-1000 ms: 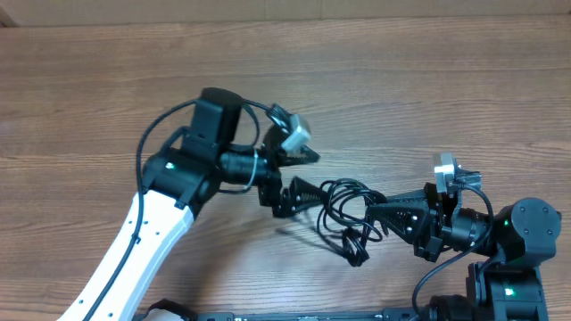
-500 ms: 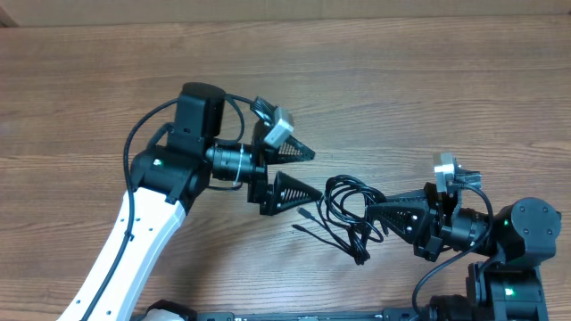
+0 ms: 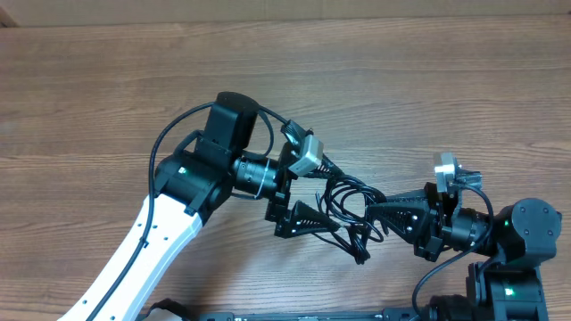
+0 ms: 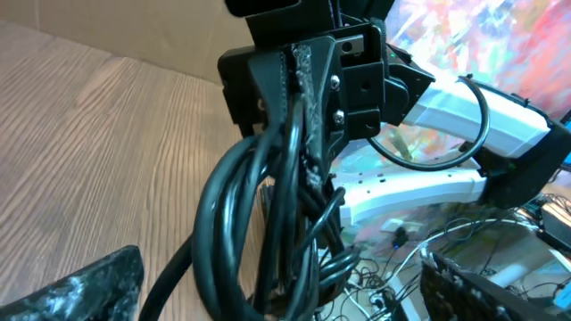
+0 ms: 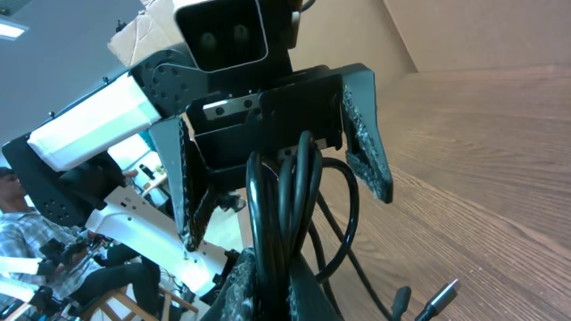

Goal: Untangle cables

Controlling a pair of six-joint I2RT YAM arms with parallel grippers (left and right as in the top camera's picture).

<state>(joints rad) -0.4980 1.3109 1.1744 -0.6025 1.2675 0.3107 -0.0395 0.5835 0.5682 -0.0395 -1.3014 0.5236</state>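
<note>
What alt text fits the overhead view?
A tangle of thin black cables hangs low over a wooden table. The right pincer is shut on it; the left pincer is open around its other side.

From overhead, the left claw [image 3: 337,200] covers part of the cables [image 3: 358,245], whose plugs are too small to make out. The right wrist view's bottom edge crops the right claw [image 5: 272,272].

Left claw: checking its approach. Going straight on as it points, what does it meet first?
Probably the cables, looped between the left claw's open fingers; just behind, the shut right claw gripping them.
</note>
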